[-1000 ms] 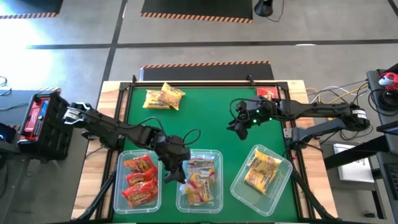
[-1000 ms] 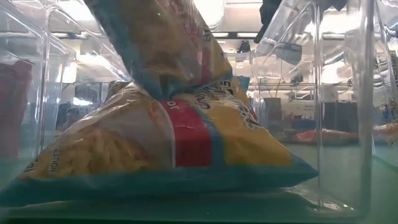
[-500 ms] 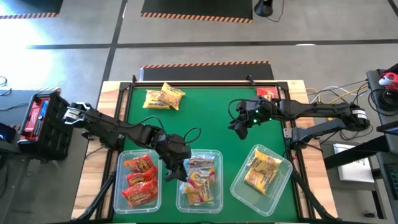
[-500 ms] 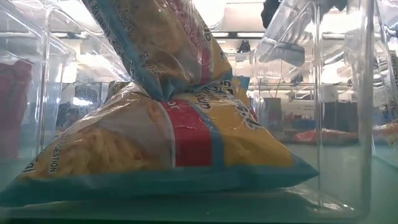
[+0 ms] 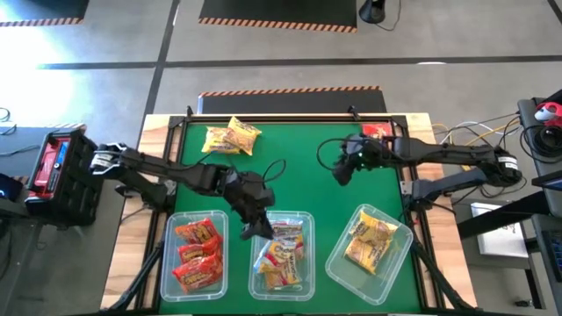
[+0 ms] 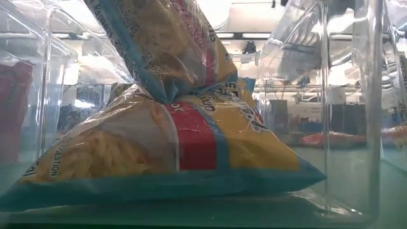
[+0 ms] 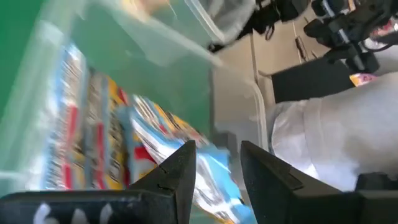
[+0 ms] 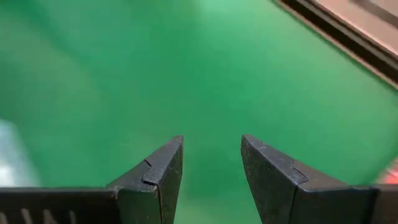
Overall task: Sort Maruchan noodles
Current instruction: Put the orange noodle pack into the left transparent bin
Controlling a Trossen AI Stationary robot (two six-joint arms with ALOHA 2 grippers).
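The left gripper (image 5: 255,230) hovers, jaws parted and empty, over the middle clear plastic tub's (image 5: 306,254) far-left rim, where yellow-pink crinkly noodle packets (image 5: 283,259) lie sorted by colour. The right gripper (image 5: 339,176), also parted and empty, hangs over bare green mat (image 5: 290,167). Two yellow packets (image 5: 232,137) lie unsorted at the far left.

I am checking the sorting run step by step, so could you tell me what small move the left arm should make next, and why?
Probably lift the left gripper clear of the middle tub and head toward the yellow packets at the far edge of the mat. Its fingers stand apart with nothing between them, the yellow-pink packet lies in the tub, and those far packets are unsorted. The right gripper hovers empty over bare mat.
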